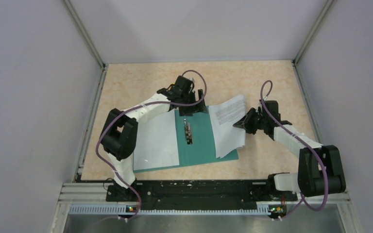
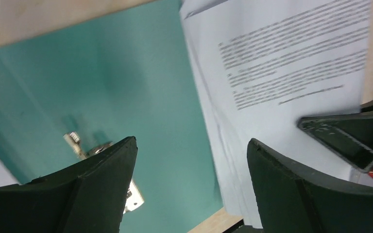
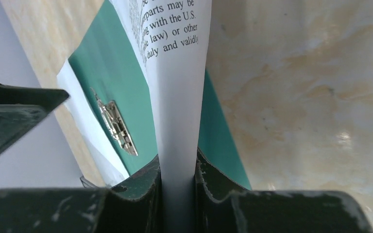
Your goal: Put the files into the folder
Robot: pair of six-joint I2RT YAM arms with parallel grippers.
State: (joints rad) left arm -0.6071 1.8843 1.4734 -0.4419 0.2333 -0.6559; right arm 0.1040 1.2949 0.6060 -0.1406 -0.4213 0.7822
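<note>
Files [image 1: 227, 127] not home yet — fanned askew over the right flap of the folder [image 1: 201, 148], poking past its far and right edges onto the table [image 1: 272, 82]. Starting at the left: a white sheet [image 1: 158, 141] flat on the left flap, unclear whether one of the stack. Next, at the far edge near the spine, the left gripper [image 1: 194, 110], spread wide and holding nothing, shown by its own wrist view over bare teal with the metal clip [image 2: 75, 141] just beside one finger. Could snag that clip or pin the flap if lowered carelessly. Further right, the printed sheets, pinched at their right edge by the right gripper [image 1: 238, 124], clenched on the paper and curling it in the wrist view. Cannot tell how many sheets sit between the pads. Risks from here, by judgement: taking only some sheets and leaving the rest behind; buckling the thin paper if shoved leftward against friction; dragging the light folder along instead of sliding over it; riding up onto the clip rather than lying flat beside it; ending crooked, with a corner left sticking out.
</note>
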